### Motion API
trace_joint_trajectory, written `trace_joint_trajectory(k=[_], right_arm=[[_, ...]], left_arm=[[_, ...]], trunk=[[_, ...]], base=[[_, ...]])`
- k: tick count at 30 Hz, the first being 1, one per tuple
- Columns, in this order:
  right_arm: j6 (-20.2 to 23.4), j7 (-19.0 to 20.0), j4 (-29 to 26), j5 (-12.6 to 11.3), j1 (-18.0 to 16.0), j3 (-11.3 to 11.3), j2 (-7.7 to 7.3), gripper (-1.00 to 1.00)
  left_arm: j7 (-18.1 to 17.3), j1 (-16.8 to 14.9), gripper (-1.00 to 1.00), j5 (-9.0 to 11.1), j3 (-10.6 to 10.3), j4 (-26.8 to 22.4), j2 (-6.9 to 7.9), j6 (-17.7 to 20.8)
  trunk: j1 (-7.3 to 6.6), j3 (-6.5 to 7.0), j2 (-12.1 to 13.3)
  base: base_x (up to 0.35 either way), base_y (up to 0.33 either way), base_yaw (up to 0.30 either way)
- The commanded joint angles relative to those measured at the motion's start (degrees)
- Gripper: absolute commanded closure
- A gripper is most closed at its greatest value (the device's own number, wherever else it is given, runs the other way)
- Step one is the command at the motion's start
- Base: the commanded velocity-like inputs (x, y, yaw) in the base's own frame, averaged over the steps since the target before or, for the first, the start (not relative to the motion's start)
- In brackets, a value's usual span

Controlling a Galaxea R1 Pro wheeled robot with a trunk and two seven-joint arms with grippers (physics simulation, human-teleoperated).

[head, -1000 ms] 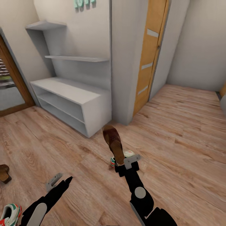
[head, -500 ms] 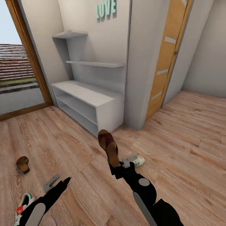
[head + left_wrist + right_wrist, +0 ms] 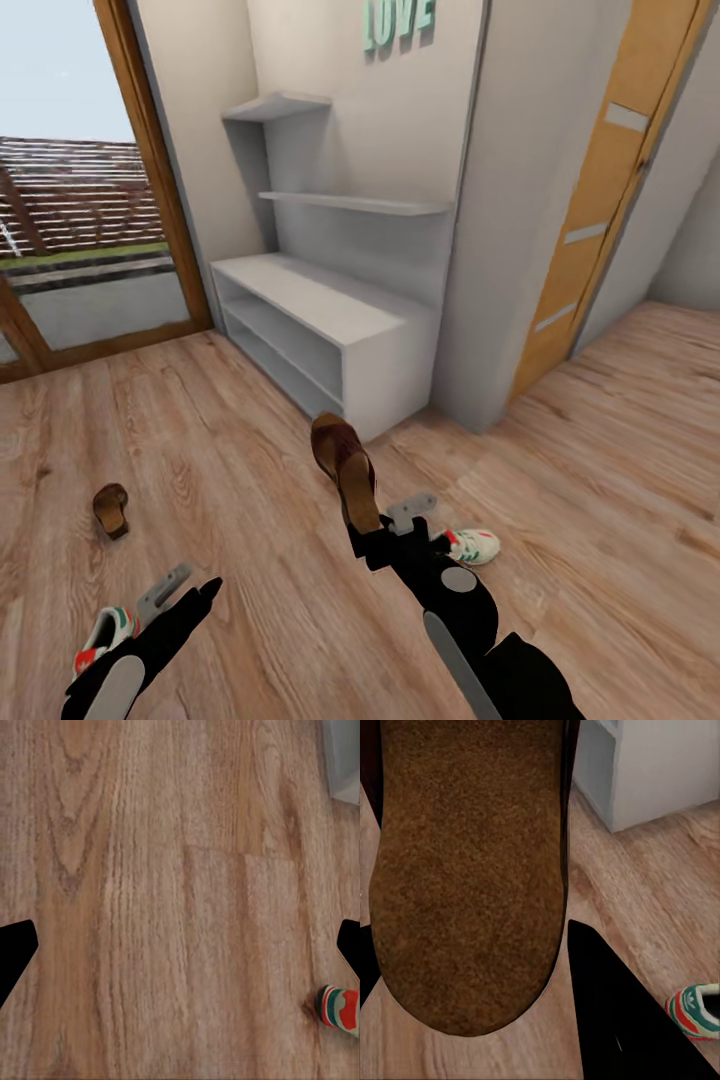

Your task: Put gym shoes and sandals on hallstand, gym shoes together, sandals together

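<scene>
The whole view has swung since a second ago, because my camera turned, not the shoes. Now I can see more of the room, so all four shoes are easier to find.

On the far left, the other sandal (image 3: 111, 508) lies on the corridor floor (image 3: 250, 520). Near it, low down, one gym shoe (image 3: 104, 636) peeks out from behind my left gripper (image 3: 185, 588). Its jaws are wide apart.

The hallstand (image 3: 330, 330) stands ahead by the wall, with nothing on it yet.

My right gripper (image 3: 388, 530) is clamped on the heel of a sandal (image 3: 345, 472), holding it up off the floor. Just right of it, the second gym shoe (image 3: 470, 545) lies partly hidden behind that arm.
</scene>
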Motion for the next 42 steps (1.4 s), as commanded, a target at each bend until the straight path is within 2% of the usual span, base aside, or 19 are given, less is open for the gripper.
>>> trace_joint_trajectory(k=[1, 19, 27, 28, 33, 36, 37, 40, 42], right_arm=[[0.0, -0.2, 0.0, -0.2, 0.0, 0.0, 0.05, 1.00], [0.0, -0.2, 0.3, 0.1, -0.2, 0.0, 0.25, 1.00], [0.3, -0.1, 0.4, 0.1, -0.2, 0.0, 0.36, 1.00], [0.8, -0.1, 0.4, 0.0, -0.3, 0.0, 0.35, 1.00], [9.5, -0.1, -0.6, -0.2, -2.1, -0.3, 0.29, 1.00], [14.5, 0.0, -1.7, -0.2, -2.9, -2.4, 0.17, 1.00], [16.2, 0.4, -2.1, -0.2, -3.4, -4.6, 0.01, 1.00], [17.3, 2.4, -2.4, -0.3, -4.1, -7.2, -0.21, 1.00], [17.6, 5.4, -2.5, -0.3, -4.4, -9.4, -0.34, 1.00]], left_arm=[[0.0, 0.0, -1.00, 0.0, 0.0, 0.0, 0.00, 0.0], [0.0, 0.2, -1.00, 0.1, 0.0, 0.0, -0.08, -0.6], [-0.1, 0.2, -1.00, 0.3, 0.0, 0.1, -0.07, -0.6], [-0.1, 0.2, -1.00, 0.3, 0.0, 0.1, -0.05, -0.6], [-0.1, 0.1, -1.00, 0.5, 0.0, 0.1, -0.01, -0.6], [-0.1, 0.1, -1.00, 0.4, 0.0, 0.1, -0.10, -0.6], [-0.1, 0.1, -1.00, 0.3, -0.3, 0.1, -0.24, -0.6], [-0.5, -0.1, -1.00, 0.3, -0.9, -0.2, -0.38, -0.5], [-0.7, -0.5, -1.00, 0.3, -2.7, -0.8, -0.24, -0.2]], trunk=[[0.00, -0.04, 0.0], [0.00, -0.72, 0.0], [0.00, -1.03, 0.0], [0.00, -1.06, 0.0], [0.00, -1.25, 0.0], [0.00, -1.36, 0.0], [0.00, -1.39, 0.0], [0.00, -1.47, 0.0], [0.00, -1.53, 0.0]], base=[[0.339, -0.146, 0.268], [0.330, -0.152, 0.268], [0.115, -0.047, 0.268], [0.028, -0.011, 0.268], [0.012, -0.005, 0.268], [0.004, -0.002, 0.268], [0.002, -0.001, 0.270], [0.001, 0.000, 0.270], [0.000, 0.000, 0.271]])
